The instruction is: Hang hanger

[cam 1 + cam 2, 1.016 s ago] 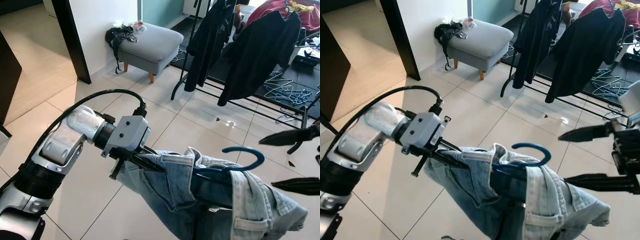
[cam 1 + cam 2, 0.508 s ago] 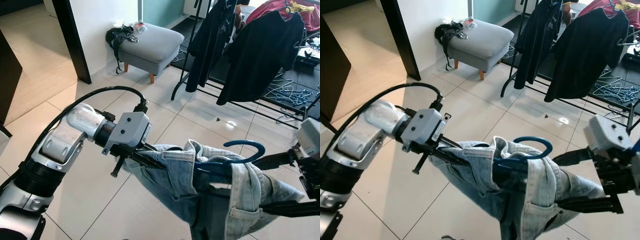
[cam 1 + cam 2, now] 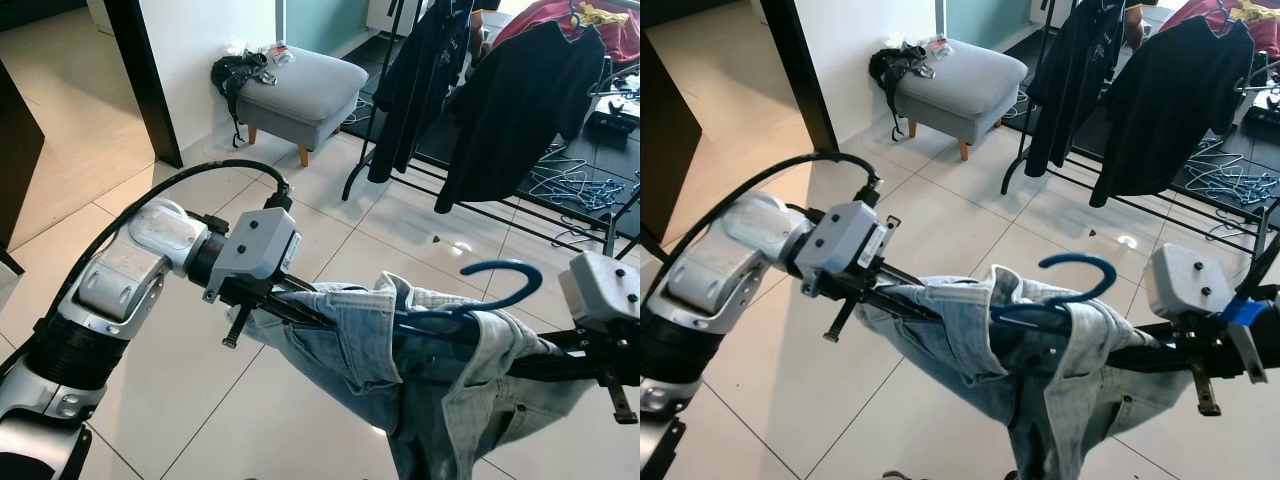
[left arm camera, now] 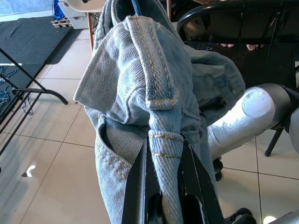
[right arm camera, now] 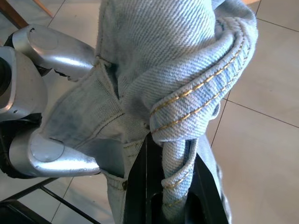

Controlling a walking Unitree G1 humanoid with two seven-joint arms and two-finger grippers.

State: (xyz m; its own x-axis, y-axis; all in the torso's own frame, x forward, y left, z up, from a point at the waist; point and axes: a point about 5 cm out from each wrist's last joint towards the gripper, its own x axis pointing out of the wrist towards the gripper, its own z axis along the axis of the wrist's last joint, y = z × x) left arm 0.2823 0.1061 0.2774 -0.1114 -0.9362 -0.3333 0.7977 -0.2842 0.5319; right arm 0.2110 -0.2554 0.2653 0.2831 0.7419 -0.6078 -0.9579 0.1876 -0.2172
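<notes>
At far left a dark doorframe point(image 3: 140, 80) bounds pale floor tiles point(image 3: 170, 400), which lie open below and ahead of the arms. One grey footstool point(image 3: 300, 85) stands beyond, then one black clothes rack point(image 3: 400, 170) with two dark garments point(image 3: 520, 100) and a red one point(image 3: 560, 15), loose wire hangers point(image 3: 575, 185) heaped under it.

The left gripper point(image 4: 163, 186) has its two black fingers point(image 4: 135, 186) closed on a fold of the jeans point(image 3: 400, 350). One blue hanger point(image 3: 495, 285) lies roughly level between the arms, long axis running side to side, hook upward and curling back with its tip toward the robot's left, the one pair of jeans draped over it. The right gripper point(image 5: 163, 186) pinches the denim's stitched hem from the opposite end
</notes>
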